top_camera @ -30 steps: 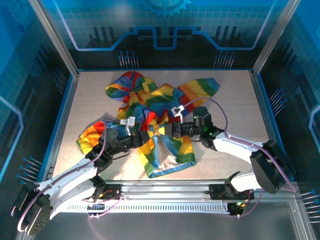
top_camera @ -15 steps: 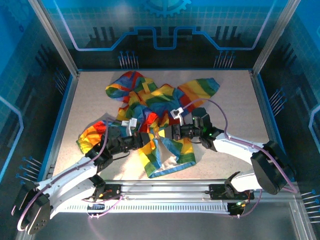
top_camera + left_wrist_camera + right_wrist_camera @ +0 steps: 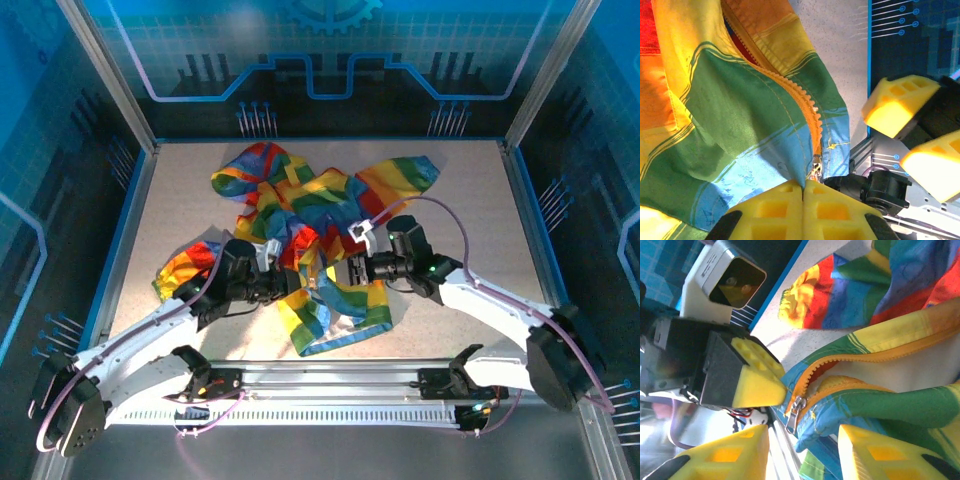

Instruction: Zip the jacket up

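Rainbow-striped fabric – the jacket [image 3: 300, 200] – lies crumpled on the pale counter [image 3: 180, 200], about at its middle, with the front not yet zipped. From the top camera I see the left arm [image 3: 140, 340] reaching to the near left part of the jacket and the right arm [image 3: 500, 305] reaching to its near right part. The two wrists nearly face each other over the lower front.

On the left wrist camera the orange zipper [image 3: 801, 102] runs down the jacket between a green panel and a blue one. The left jaws are closed: their yellow pads [image 3: 780, 210] are pressed together and pinch the blue hem of the jacket right at the bottom end of the zipper.

On the right wrist camera the right jaws stand apart – the two yellow pads [image 3: 730, 457] are on either side of the jacket's lower corner and I see no fabric between them that is squeezed. The metal slider [image 3: 794, 409] hangs at the bottom of the zipper, just beside the pinched hem of the jacket. Above it the two rows of teeth spread away from each other, and pale lining of the jacket shows between them.
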